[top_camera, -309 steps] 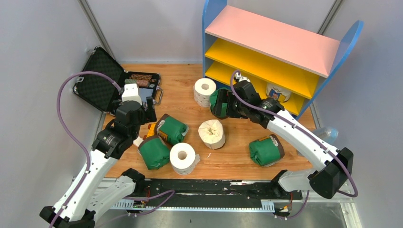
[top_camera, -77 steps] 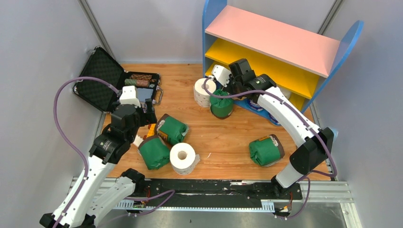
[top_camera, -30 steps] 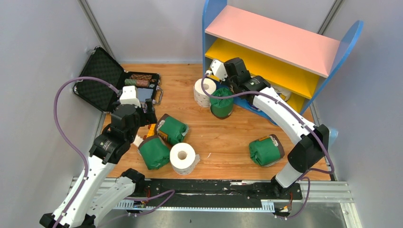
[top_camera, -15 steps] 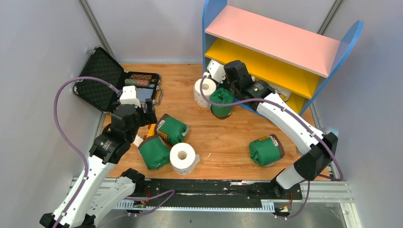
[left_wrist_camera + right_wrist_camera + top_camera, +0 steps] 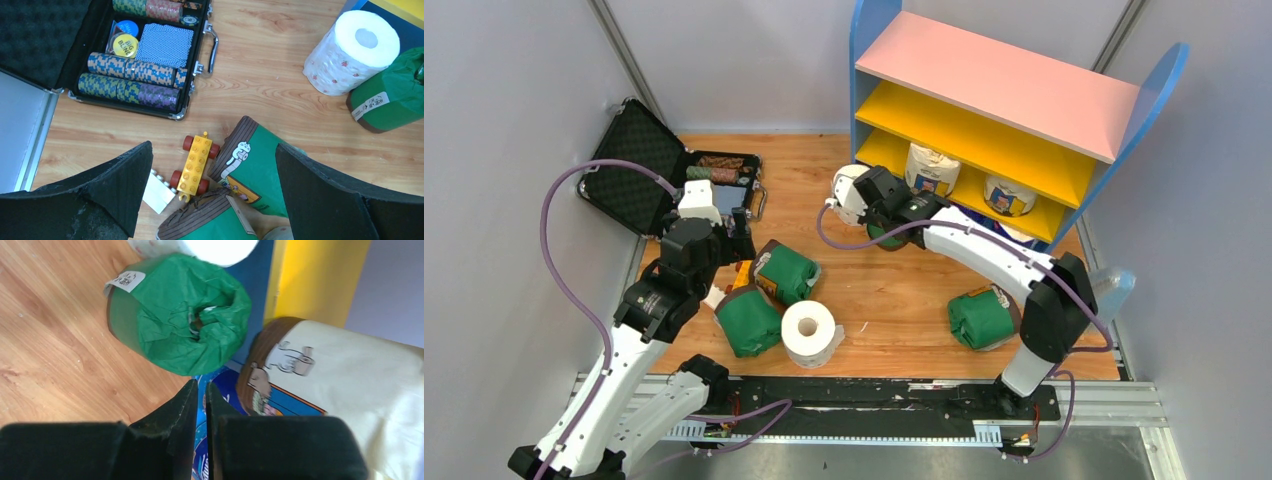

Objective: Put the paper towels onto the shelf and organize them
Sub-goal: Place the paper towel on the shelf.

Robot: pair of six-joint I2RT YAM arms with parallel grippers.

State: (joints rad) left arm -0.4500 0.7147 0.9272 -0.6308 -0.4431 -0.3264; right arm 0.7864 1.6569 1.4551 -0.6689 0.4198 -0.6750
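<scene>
tho crumpled, grn roll [image 5: 175, 315] upright

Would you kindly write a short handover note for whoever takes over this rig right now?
Left tool: open, empty, above the near-left green rolls.
Right tool: shut, empty, by the upright green roll at the shelf front.
Done: two cream rolls stand on the lower yellow board.
To do: four green rolls and two white rolls lie on the table, unshelved.
</scene>
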